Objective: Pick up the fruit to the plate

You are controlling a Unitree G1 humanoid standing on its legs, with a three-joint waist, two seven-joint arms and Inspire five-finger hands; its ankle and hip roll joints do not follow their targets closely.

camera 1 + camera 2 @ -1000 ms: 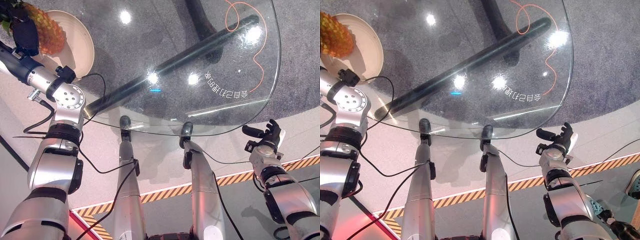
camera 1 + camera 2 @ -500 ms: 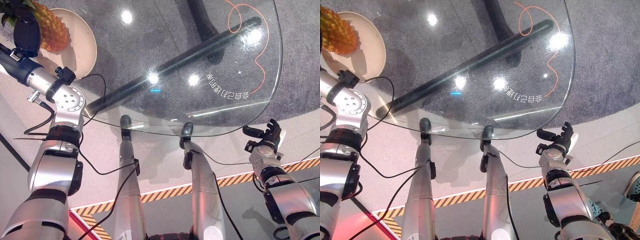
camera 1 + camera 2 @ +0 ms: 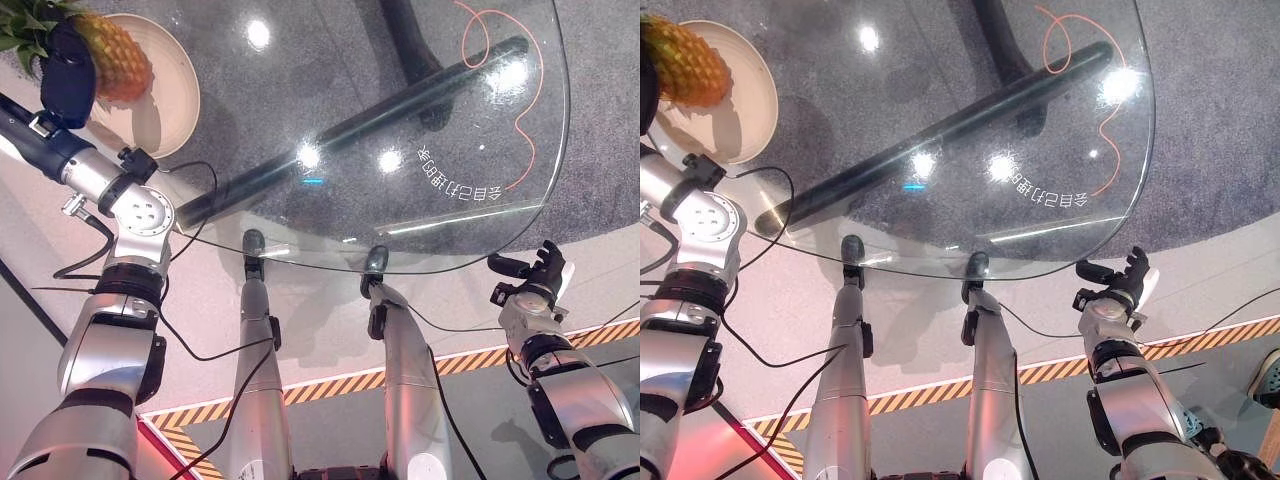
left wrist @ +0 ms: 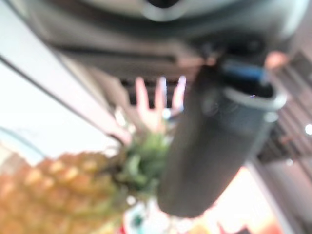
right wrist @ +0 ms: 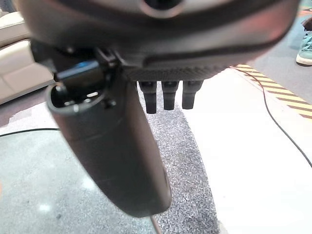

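The left hand (image 3: 68, 75) is reaching up to about 10 o'clock in the head views, over the far left corner of the glass worktop (image 3: 400, 150). It has let go of the pineapple (image 3: 112, 55), its dark fingers spreading open beside the fruit near the base of the green leafy crown. The pineapple is tilting, with its orange, scaly body pointing toward 4 o'clock and its leaves toward 10 o'clock. Its body is lying over the cream plate (image 3: 165, 105), which is sitting on the worktop at that same corner. In the left wrist view the pineapple (image 4: 53, 190) is showing close beside the thumb (image 4: 214, 146), with the leaves spreading between them.

The right hand (image 3: 530, 280) is hanging at about 4 o'clock, off the near right edge of the worktop and well apart from the plate. It is holding nothing, and its fingers are relaxing loosely apart with the thumb sticking out sideways. In the right wrist view its short fingertips (image 5: 168, 95) are pointing straight out beside the thumb (image 5: 112, 161), above speckled grey carpet.

A dark bar (image 3: 940, 130) is showing through the glass, running from 8 o'clock to 2 o'clock, and an orange printed line is looping at 1 o'clock.
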